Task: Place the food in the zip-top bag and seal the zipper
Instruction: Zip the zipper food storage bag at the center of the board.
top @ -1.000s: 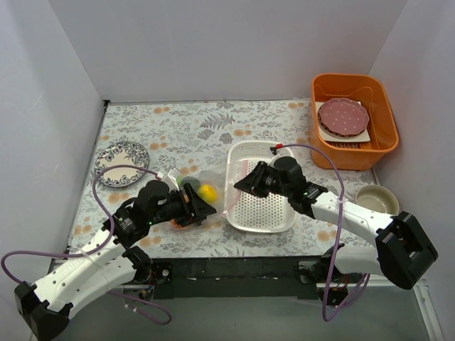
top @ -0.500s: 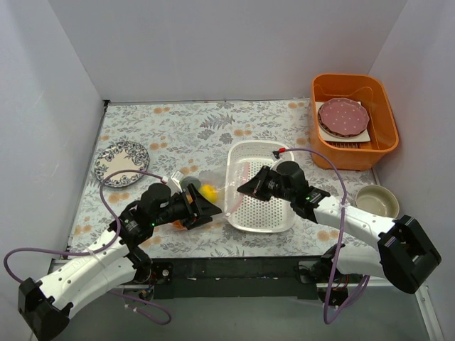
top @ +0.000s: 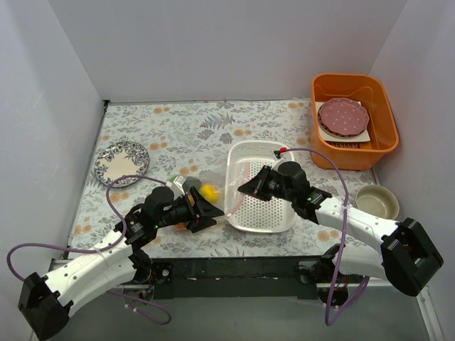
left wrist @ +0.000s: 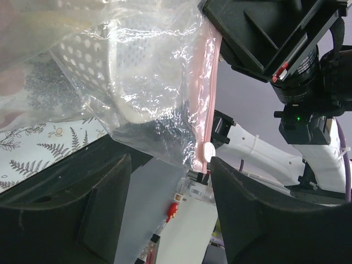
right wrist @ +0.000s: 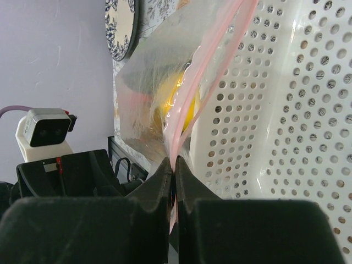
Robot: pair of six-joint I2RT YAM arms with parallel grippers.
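The clear zip-top bag (top: 213, 186) lies between my two grippers at the left rim of the white basket (top: 274, 213). Food shows through it: a yellow lemon (top: 208, 192) (right wrist: 177, 102) and a dark green piece (top: 190, 183). The pink zipper (right wrist: 220, 44) (left wrist: 209, 93) runs along the bag's mouth. My right gripper (top: 249, 187) (right wrist: 173, 165) is shut on the zipper's middle. My left gripper (top: 204, 212) (left wrist: 170, 214) stands open just beside the bag. The zipper's pink end tab (left wrist: 208, 149) hangs above the gap, close to the right finger (left wrist: 258, 214).
An orange bin (top: 384, 145) holding a dotted plate stands at the back right. A patterned plate (top: 121, 162) lies at the left and a small bowl (top: 377, 201) at the right. The perforated basket wall (right wrist: 286, 110) is right beside my right gripper.
My right gripper has shut on the pink zipper. The left arm has moved right, toward the bag and basket, with its jaws still apart.
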